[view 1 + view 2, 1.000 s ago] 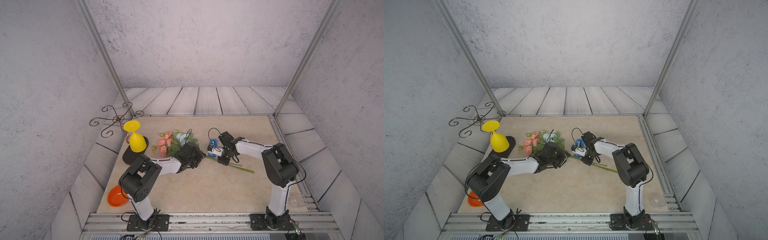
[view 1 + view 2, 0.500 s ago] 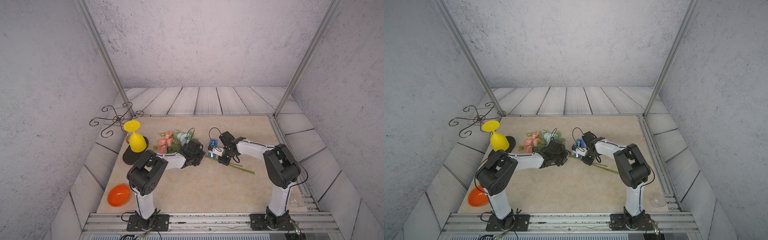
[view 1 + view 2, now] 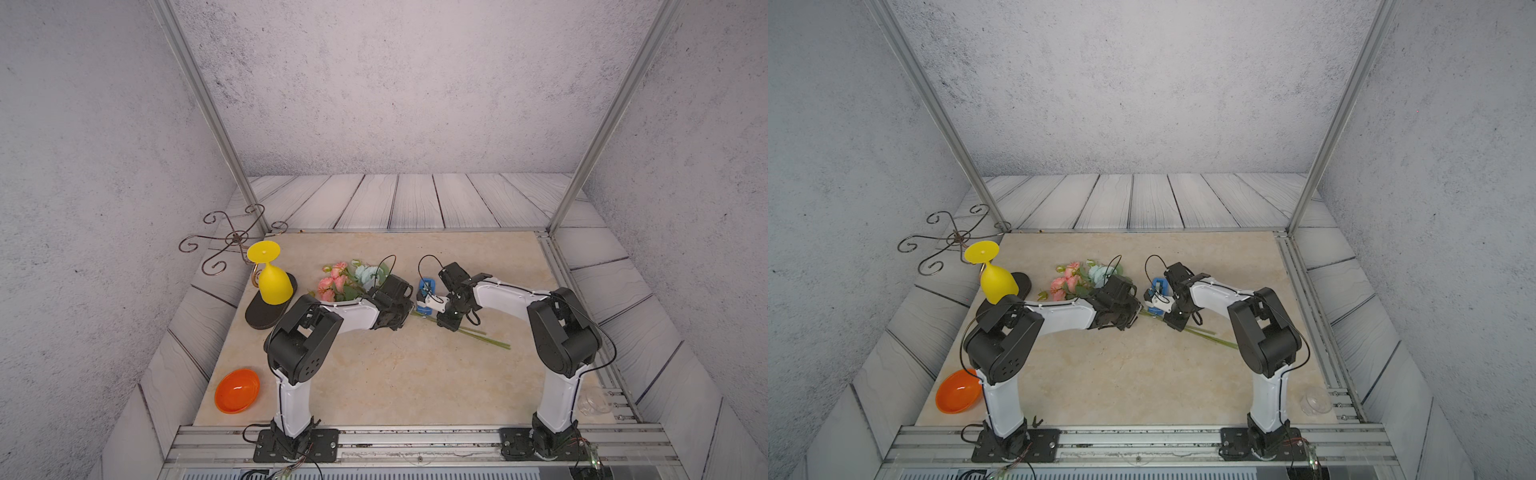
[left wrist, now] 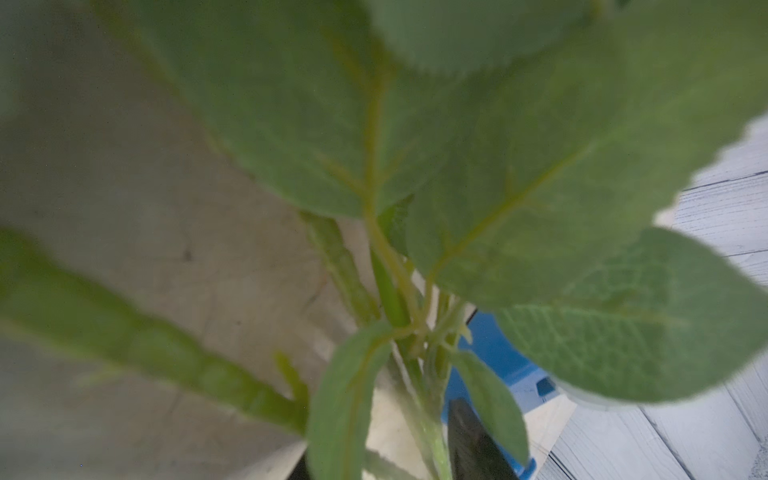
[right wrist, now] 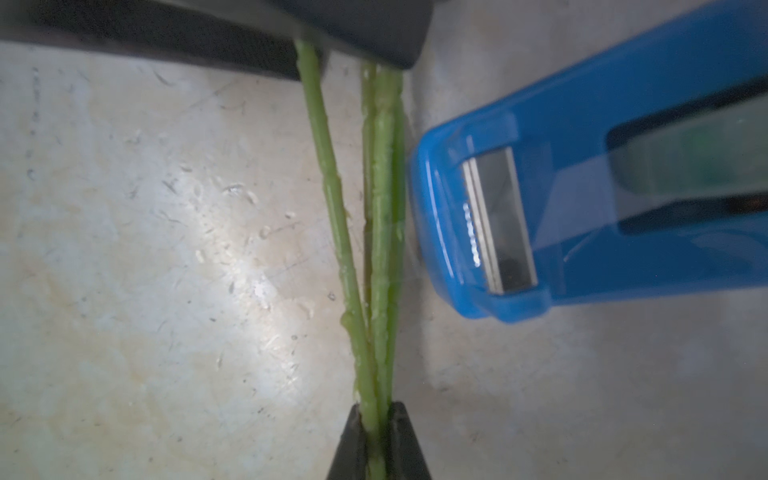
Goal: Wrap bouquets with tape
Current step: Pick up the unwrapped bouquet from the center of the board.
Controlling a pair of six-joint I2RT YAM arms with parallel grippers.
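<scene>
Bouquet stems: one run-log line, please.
right gripper: shut on bouquet stems | left gripper: over stems, grip unclear | blue tape dispenser: beside stems

No words, numbers or signs can be read in any of the views. Even up close, the blue tape holder [image 5: 582,104] shows only plain plastic with nothing written on it.
</scene>
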